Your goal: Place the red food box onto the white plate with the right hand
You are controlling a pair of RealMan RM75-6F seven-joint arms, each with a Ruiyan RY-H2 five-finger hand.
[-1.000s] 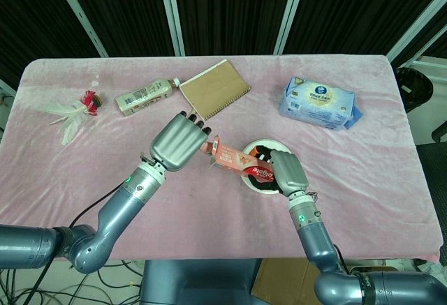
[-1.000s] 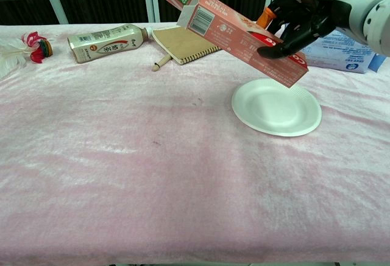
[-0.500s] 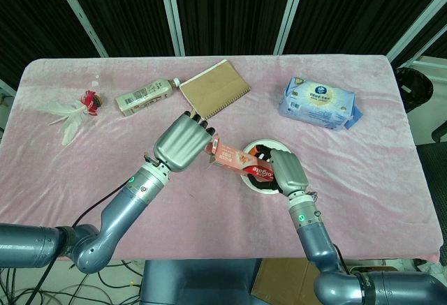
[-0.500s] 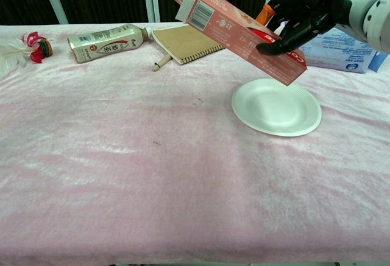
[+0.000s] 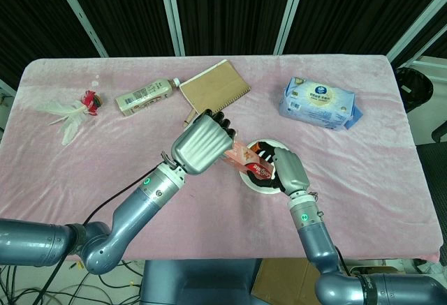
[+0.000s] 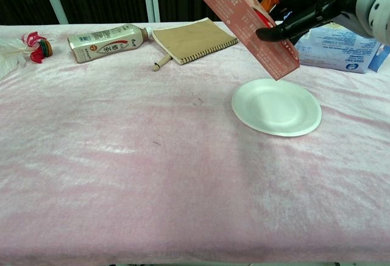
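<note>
Pink cloth covers the table. Right hand is clamped on the red food box, tilted steeply, hanging well above the white plate below it. Left hand sits beside the box; can't tell its grip.

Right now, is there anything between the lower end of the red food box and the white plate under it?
No. In the chest view the red food box, held tilted by the right hand, hangs above the white plate, with only air between.
</note>
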